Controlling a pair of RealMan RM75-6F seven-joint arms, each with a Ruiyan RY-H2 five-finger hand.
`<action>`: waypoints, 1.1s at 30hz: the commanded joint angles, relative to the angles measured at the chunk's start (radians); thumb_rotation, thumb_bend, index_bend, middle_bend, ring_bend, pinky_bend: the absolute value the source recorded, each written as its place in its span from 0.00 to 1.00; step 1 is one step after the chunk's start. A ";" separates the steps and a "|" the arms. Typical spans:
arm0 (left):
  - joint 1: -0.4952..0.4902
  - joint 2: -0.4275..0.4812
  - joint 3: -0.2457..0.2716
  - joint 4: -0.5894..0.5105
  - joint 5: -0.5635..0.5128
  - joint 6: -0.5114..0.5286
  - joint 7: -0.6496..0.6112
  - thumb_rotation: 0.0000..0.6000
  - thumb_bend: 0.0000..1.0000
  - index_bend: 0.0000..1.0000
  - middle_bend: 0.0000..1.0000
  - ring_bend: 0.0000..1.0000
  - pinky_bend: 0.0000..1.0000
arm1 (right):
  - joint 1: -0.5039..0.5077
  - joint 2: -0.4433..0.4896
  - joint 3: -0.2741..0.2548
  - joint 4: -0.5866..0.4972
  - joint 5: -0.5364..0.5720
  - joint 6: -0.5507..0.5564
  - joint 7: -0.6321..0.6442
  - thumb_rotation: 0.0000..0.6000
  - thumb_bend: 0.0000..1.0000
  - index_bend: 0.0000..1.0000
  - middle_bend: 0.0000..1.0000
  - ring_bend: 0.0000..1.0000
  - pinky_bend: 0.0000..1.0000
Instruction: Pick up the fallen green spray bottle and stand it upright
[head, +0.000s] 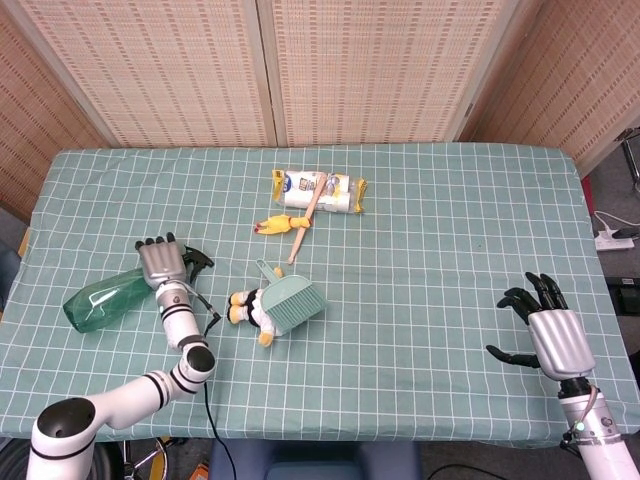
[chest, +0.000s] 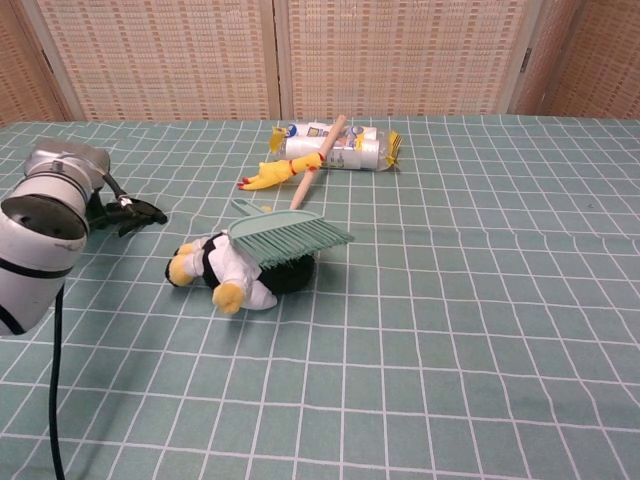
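I've barely started. The bottle (head: 107, 299) lies on its side at the left of the surface (head: 430, 230), clear green body pointing out toward the left edge and the black nozzle (head: 196, 259) pointing in toward the middle. Nothing has been lifted.

My left hand (head: 160, 263) sits over the neck end of the bottle, palm down, its back to the head camera. From there I cannot tell whether the fingers have wrapped around the neck or merely hover above it. The chest view doesn't help: my forearm blocks the hand, and only the nozzle pokes out beside it.

My right hand (head: 548, 334) hangs near the right edge, well apart from everything, fingers spread and holding nothing.

What's left, as I judge it, is nearly all of the job: get a firm hold near the neck, raise the bottle, swing the body down under the nozzle, set the base flat and let go. The plush toy (head: 250, 309) and brush (head: 291, 300) lie just to the right of the nozzle, so I'd stand the bottle clear of them.
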 joint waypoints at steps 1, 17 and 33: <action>0.000 0.009 -0.012 0.011 -0.005 -0.007 -0.001 1.00 0.26 0.20 0.26 0.23 0.26 | -0.001 -0.004 0.001 0.003 -0.001 0.003 -0.003 1.00 0.00 0.38 0.27 0.06 0.00; 0.021 0.027 -0.036 0.000 -0.077 -0.024 0.043 1.00 0.26 0.26 0.30 0.27 0.27 | -0.002 -0.014 0.004 0.009 -0.003 0.012 -0.019 1.00 0.00 0.39 0.29 0.07 0.00; 0.012 0.003 -0.031 0.049 -0.050 -0.041 0.010 1.00 0.30 0.47 0.52 0.46 0.42 | -0.002 -0.014 0.003 0.011 -0.006 0.013 -0.010 1.00 0.00 0.39 0.30 0.07 0.00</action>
